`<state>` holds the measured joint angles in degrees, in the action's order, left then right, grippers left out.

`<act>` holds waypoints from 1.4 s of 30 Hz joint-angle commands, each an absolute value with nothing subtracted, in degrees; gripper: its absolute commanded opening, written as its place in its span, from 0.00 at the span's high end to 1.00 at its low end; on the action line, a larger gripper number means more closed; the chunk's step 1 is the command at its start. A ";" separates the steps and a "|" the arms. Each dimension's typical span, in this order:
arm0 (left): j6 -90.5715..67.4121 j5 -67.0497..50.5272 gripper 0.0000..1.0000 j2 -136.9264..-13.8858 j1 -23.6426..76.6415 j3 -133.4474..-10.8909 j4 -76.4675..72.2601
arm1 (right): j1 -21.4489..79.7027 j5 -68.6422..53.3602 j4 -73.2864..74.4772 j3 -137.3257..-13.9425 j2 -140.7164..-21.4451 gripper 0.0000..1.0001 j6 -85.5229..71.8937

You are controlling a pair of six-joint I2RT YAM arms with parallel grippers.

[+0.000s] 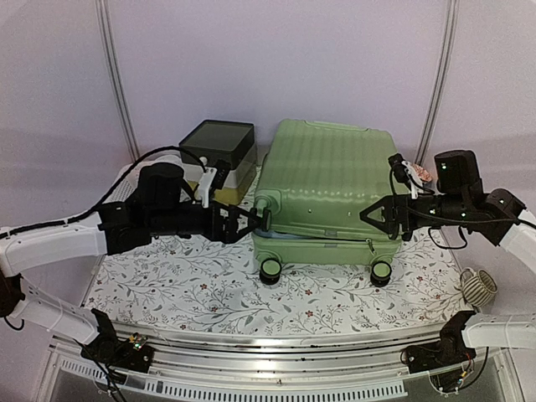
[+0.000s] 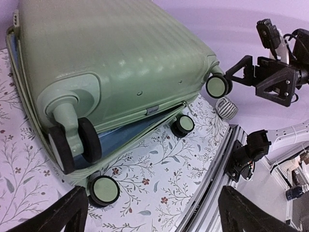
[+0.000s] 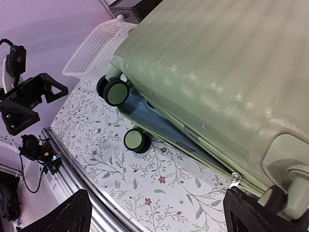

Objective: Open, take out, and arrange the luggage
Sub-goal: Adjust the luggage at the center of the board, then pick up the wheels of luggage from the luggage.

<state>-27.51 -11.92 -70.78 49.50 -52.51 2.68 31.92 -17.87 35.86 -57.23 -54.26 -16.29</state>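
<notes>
Luggage (image 1: 327, 180) lies flat on its shell mid-desk, a bit right of centre, casters (image 1: 270, 270) toward the near edge and top end toward the back wall. The near-end seam gapes a little, with blue lining (image 2: 130, 133) showing in the gap.

Left fingers (image 1: 251, 219) are spread wide and hold nothing. They sit level with the seam at the luggage's near-left corner, just beside the shell; can't tell if the tips touch. In the left wrist view both fingers (image 2: 58, 212) frame the bottom edge, and the corner caster is off to the left.

Right fingers (image 1: 374, 209) are also spread wide and hold nothing. They are at the near-right corner, pointing in at the side wall. In the top view the tip overlaps the shell edge, so contact is unclear. In the right wrist view one finger (image 3: 256, 212) sits right next to the corner caster housing.

The two sets of fingers flank the luggage — one per side, at about the same height.

Surface and room:
- The desk (image 1: 193, 276) has a floral cloth and a metal rail (image 1: 276, 360) along the near edge.
- A dark-lidded drawer box (image 1: 219, 151) is just left of the luggage at the back.
- A white mesh basket (image 3: 99, 48) is further left, partly behind the left arm.
- A small wire coil (image 1: 477, 287) lies on the desk's right edge.
- The walls (image 1: 251, 59) are plain pale lilac.
</notes>
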 commanded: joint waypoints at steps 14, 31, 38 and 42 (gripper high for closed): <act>-29.06 9.17 0.02 -86.02 52.49 -60.42 10.26 | 32.00 19.69 50.93 -59.76 -54.34 0.01 -29.01; -22.35 16.84 0.15 -101.04 52.39 -74.02 8.54 | 32.04 16.48 45.42 -55.87 -56.78 0.01 -29.74; -19.92 18.47 0.50 -102.04 52.54 -77.33 11.08 | 32.01 15.21 44.42 -54.50 -56.83 0.01 -29.36; -16.19 17.54 0.63 -99.17 53.12 -78.70 13.18 | 32.04 15.13 44.08 -54.32 -56.61 0.01 -29.27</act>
<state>-24.01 19.42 -101.84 52.07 -76.03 11.86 31.88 15.68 45.69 -54.87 -57.17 -29.36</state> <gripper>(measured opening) 0.487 0.988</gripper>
